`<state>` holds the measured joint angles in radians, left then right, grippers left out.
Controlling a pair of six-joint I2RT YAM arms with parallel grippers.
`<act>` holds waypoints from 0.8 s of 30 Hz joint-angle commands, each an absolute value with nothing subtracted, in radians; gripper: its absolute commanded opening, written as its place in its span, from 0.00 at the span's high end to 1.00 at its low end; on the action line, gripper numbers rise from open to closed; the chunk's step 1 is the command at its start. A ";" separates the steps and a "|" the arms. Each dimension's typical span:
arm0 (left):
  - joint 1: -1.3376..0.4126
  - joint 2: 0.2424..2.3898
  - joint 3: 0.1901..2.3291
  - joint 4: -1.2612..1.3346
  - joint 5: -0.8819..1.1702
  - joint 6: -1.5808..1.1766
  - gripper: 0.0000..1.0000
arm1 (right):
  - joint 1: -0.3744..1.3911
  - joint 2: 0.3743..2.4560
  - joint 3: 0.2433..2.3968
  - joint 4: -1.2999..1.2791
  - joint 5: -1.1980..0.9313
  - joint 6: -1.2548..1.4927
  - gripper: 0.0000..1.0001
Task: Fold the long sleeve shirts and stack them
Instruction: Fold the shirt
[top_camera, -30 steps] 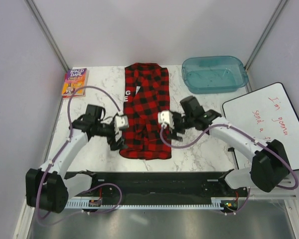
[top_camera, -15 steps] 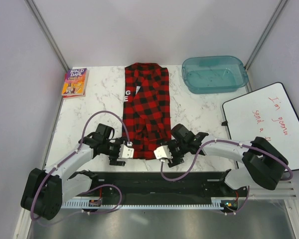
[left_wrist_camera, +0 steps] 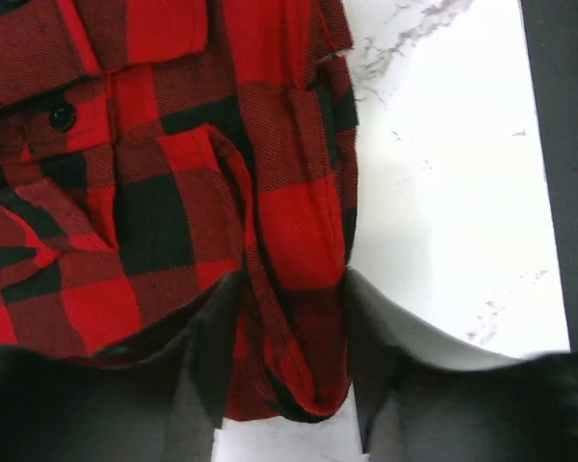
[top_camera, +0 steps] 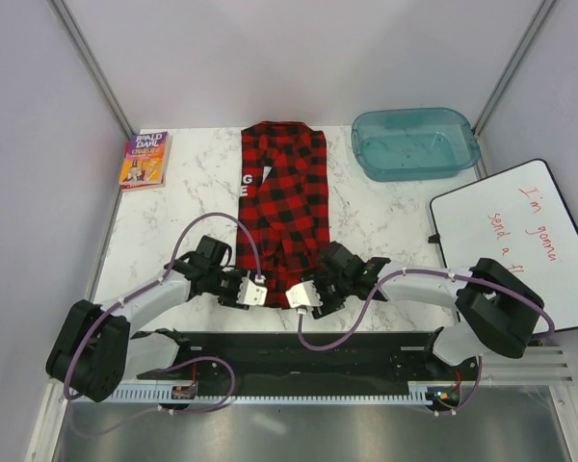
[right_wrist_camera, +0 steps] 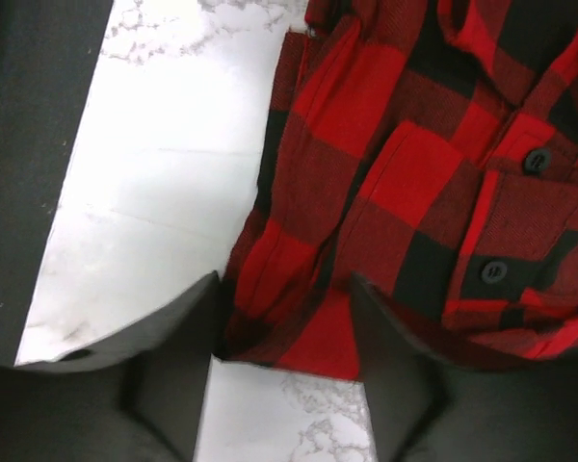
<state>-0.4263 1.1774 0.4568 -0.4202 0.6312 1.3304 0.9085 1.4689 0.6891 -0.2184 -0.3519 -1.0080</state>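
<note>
the long sleeve shirt (top_camera: pixel 281 217), already folded into a narrow strip, is seen lying flat on the table (top_camera: pixel 385 241). its near hem sits between the fingers of both claws, and the rest of it runs straight away beyond them.

within the last second the left gripper (top_camera: pixel 253 292) and right gripper (top_camera: pixel 302 296) have been brought back from the shirt's mid-length to its two near corners. both have been drawn in from a wide spread to about half. each claw is set astride a hem corner with cloth filling the gap between its fingers. whether the cloth is already pinched cannot be told.

the next fold is judged to be in preparation, with the near hem to be lifted and carried over toward the far end.

the fabric is a soft, brushed red-and-black buffalo check, layered at the corners, with dark buttons and a placket just beyond the fingertips. white lettering shows at the strip's left edge.

the tabletop is hard, glossy white marble-look. a roald dahl paperback (top_camera: pixel 144 159) lies far beyond the left claw. a teal translucent plastic tub (top_camera: pixel 414 142) and a whiteboard (top_camera: pixel 520 241) lie beyond and outside the right.
</note>
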 commanded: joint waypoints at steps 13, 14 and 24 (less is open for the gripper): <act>-0.454 1.077 0.506 -0.647 0.672 1.376 0.98 | 0.985 1.451 0.692 -0.285 -0.204 -0.828 1.00; -0.465 1.007 0.506 -0.688 0.717 1.371 0.98 | 1.000 1.400 0.689 -0.307 -0.210 -0.821 1.00; -0.531 0.912 0.546 -0.799 0.729 1.281 0.98 | 1.066 1.301 0.750 -0.402 -0.196 -0.785 1.00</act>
<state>-0.5301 0.8494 0.4835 -0.7399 0.7082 1.3247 1.0813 1.2781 0.6914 -0.3538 -0.2195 -0.8101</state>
